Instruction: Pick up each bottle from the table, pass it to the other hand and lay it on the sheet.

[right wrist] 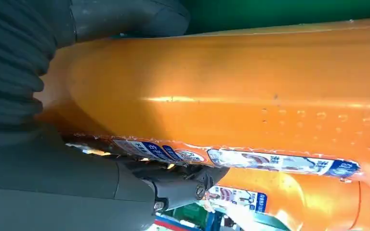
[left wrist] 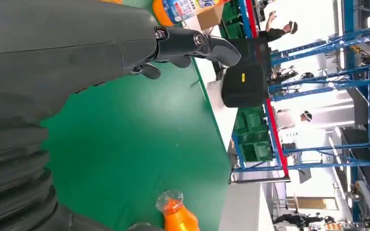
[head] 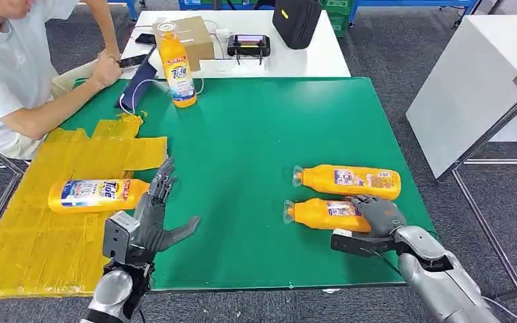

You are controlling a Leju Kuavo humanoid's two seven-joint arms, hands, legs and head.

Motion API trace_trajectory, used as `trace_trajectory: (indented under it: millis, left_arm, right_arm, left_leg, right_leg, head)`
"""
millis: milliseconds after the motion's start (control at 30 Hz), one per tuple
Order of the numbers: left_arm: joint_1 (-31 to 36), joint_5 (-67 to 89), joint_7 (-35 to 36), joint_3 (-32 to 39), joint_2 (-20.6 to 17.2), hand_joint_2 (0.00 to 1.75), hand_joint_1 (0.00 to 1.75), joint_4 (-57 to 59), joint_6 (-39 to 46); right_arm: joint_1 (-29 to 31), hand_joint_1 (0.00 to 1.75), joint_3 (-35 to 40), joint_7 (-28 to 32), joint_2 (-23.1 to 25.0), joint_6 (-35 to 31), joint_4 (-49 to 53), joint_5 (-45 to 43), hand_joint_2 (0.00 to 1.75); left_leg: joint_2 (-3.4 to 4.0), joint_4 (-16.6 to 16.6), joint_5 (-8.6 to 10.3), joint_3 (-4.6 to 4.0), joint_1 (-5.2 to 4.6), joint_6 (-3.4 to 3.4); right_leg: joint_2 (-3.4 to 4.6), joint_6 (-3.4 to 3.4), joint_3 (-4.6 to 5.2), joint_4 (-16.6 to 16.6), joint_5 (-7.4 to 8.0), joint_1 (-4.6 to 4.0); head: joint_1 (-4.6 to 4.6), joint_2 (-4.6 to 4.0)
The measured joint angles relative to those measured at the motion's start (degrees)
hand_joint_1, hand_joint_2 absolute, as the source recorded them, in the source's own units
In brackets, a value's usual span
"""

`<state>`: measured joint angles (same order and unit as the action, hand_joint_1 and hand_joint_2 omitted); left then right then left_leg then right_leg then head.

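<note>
At the near right of the green table mat [head: 256,155], the right hand [head: 377,219] wraps its fingers around the base end of the nearer orange plastic bottle [head: 323,214], which lies on its side with its cap pointing left. The right wrist view shows that bottle's body [right wrist: 231,91] pressed against the palm. Just beyond it lies a second orange bottle [head: 347,180], parallel and close. At the near left, the left hand [head: 151,219] hovers with fingers spread, holding nothing, at the border of the yellow sheet [head: 33,235]. A yellow labelled bottle [head: 97,194] lies on the sheet just left of it. Broad bare mat separates the hands. At the far edge an orange bottle [head: 177,67] stands upright beside a seated person's arm [head: 54,108].
</note>
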<state>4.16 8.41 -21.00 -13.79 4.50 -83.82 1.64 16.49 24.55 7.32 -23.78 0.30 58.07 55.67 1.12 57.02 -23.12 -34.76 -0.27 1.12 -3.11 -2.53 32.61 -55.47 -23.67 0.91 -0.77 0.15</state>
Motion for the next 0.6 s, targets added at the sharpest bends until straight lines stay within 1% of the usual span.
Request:
trace_trajectory:
  millis: [33,100,233,300,367,400,467,533,600]
  left_arm:
    - [-0.1,0.0,0.0,0.0,0.0,1.75,0.00,0.0,0.1]
    - [-0.4,0.0,0.1,0.0,0.0,1.75,0.00,-0.2,0.2]
    - [-2.1,1.2,1.0,0.2,0.0,1.75,0.00,-1.8,0.1]
    - [-2.5,1.5,1.1,0.2,0.0,1.75,0.00,-2.3,0.1]
    - [-2.9,1.7,1.2,0.2,0.0,1.75,0.00,-2.8,0.1]
    - [-3.1,1.7,1.2,0.3,0.0,1.75,0.00,-2.9,0.1]
    - [-3.2,1.7,1.2,0.3,0.0,1.75,0.00,-3.0,0.1]
    - [-3.2,1.8,1.3,0.2,0.0,1.75,0.00,-3.0,-0.1]
    - [-3.1,1.8,1.3,-0.3,0.0,1.75,0.00,-3.0,-0.3]
  right_arm:
    - [-0.3,1.75,0.1,-0.5,0.1,-1.6,0.6,0.0,1.75]
    - [-1.5,1.75,0.0,-2.0,0.8,-5.2,2.4,0.7,1.75]
    - [-5.9,1.75,-2.8,-4.5,5.0,-14.2,9.6,1.8,1.75]
    - [-7.1,1.75,-4.1,-5.4,7.1,-15.1,13.4,2.3,1.75]
    - [-8.0,1.75,-4.9,-5.6,8.0,-15.1,15.5,2.4,1.75]
    - [-8.4,1.75,-5.3,-5.3,8.4,-15.5,16.3,2.1,1.75]
    - [-9.5,1.75,-6.8,-2.8,9.8,-19.5,18.1,-0.3,1.75]
    - [-10.8,1.75,-8.9,1.0,11.9,-25.1,21.2,-5.0,1.75]
    - [-11.9,1.75,-10.6,4.3,14.3,-28.3,25.0,-11.2,1.75]
  left_leg:
    - [-0.01,0.0,0.00,-0.05,0.00,0.00]
    - [-0.02,0.0,0.01,-0.14,-0.01,0.01]
    - [0.05,0.0,0.02,-0.40,-0.01,-0.01]
    - [0.08,0.0,0.03,-0.46,0.00,-0.02]
    - [0.00,0.0,0.05,-0.51,0.04,-0.05]
    - [-0.01,0.0,0.05,-0.58,0.04,-0.05]
    - [0.00,0.0,0.05,-0.68,0.03,-0.05]
    - [0.00,0.0,0.05,-0.72,0.02,-0.05]
    - [0.01,0.0,0.05,-0.72,0.02,-0.05]
  right_leg:
    - [-0.01,0.00,-0.15,0.0,0.00,0.00]
    - [0.00,-0.01,-0.14,0.0,0.03,0.00]
    - [0.03,0.04,0.18,-0.1,0.07,-0.05]
    - [0.04,0.05,0.36,-0.1,0.07,-0.05]
    - [-0.01,0.08,0.35,-0.1,0.02,-0.08]
    - [-0.02,0.08,0.38,-0.1,0.02,-0.09]
    - [-0.01,0.08,0.46,-0.1,0.02,-0.08]
    - [0.01,0.08,0.53,-0.1,0.03,-0.07]
    - [0.00,0.08,0.57,-0.1,0.02,-0.07]
  head:
    - [0.00,0.00]
    - [0.00,0.00]
    - [0.02,0.00]
    - [0.07,0.00]
    - [0.00,0.00]
    - [0.00,0.00]
    - [0.00,0.00]
    - [0.00,0.00]
    - [0.00,0.00]
